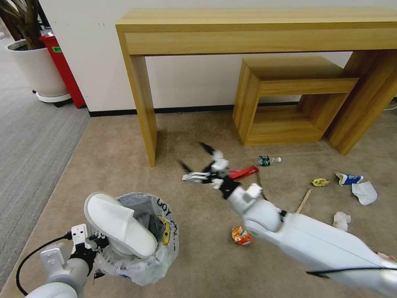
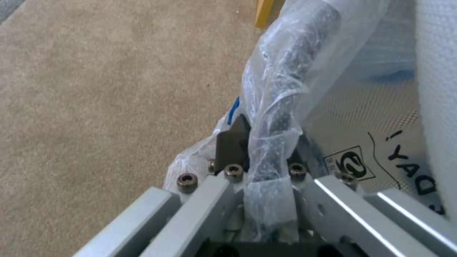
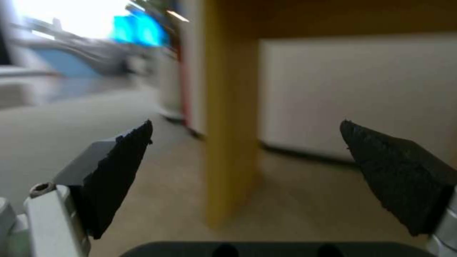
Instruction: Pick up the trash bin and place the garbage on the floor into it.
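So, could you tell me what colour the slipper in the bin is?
White, the slipper, clearest in the head view.

Crinkly glossy plastic bag (image 2: 281, 107) pinched in the left gripper (image 2: 259, 157); matt short-pile carpet (image 2: 105, 89) beside it; smooth wood-grain table (image 1: 256, 29).

A slipper (image 1: 120, 225) lies in the trash bin (image 1: 159, 248), apparently left of most garbage (image 1: 241, 235).
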